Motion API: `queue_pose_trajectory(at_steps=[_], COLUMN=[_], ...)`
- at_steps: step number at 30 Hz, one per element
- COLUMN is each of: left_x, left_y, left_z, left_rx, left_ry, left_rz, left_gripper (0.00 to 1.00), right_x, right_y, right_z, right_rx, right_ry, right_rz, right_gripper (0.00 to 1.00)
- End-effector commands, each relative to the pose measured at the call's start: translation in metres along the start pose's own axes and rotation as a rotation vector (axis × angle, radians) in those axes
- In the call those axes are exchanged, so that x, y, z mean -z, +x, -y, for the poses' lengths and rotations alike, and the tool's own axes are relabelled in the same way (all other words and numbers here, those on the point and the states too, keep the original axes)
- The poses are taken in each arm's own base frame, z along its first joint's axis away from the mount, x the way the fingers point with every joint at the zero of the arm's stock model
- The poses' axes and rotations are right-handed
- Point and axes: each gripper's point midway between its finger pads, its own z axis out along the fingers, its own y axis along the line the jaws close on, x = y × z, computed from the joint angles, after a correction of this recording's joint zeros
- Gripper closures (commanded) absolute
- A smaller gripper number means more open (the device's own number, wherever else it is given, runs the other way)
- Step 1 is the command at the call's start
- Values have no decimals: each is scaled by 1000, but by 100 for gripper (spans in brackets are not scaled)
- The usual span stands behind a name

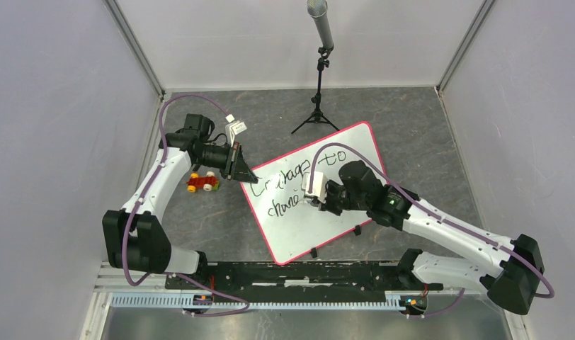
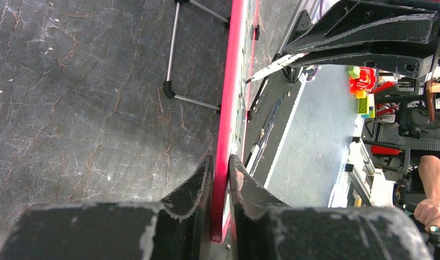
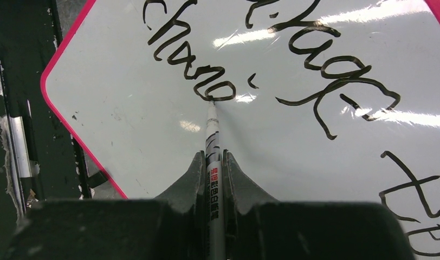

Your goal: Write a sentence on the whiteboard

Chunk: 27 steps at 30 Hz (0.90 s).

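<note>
The whiteboard (image 1: 299,234), white with a pink-red rim, lies tilted in the middle of the dark floor. My left gripper (image 1: 246,173) is shut on its left corner; the left wrist view shows the red rim (image 2: 228,108) pinched between my left gripper's (image 2: 220,160) two black fingers. My right gripper (image 3: 213,157) is shut on a white marker (image 3: 212,130) whose tip touches the board (image 3: 125,108) at the last letter of the second line. The sentence (image 3: 293,59) is black script, "courage to" above and "chang" below. From above, my right gripper (image 1: 314,195) hovers over the sentence (image 1: 288,188).
A small red and yellow toy car (image 1: 202,183) sits just left of the board, under my left arm. A microphone on a black tripod (image 1: 317,106) stands behind the board; one tripod leg (image 2: 172,54) shows near the rim. A black rail (image 1: 299,273) runs along the near edge.
</note>
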Motion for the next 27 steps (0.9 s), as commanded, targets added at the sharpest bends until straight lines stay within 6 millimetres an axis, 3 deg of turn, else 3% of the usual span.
queue_pose_trajectory(at_steps=[1, 11, 27], left_x=[-3, -4, -4], left_y=[-3, -4, -5], left_z=[-4, -5, -5], left_rx=[-45, -47, -49], left_ry=[-41, -42, -42], left_rz=[-12, -13, -15], left_gripper=[98, 98, 98], right_x=[8, 9, 3], right_y=[-16, -22, 18], right_z=[27, 36, 0], right_rx=[19, 32, 1], right_ry=[111, 134, 12], right_rz=[10, 10, -47], right_gripper=[100, 100, 100])
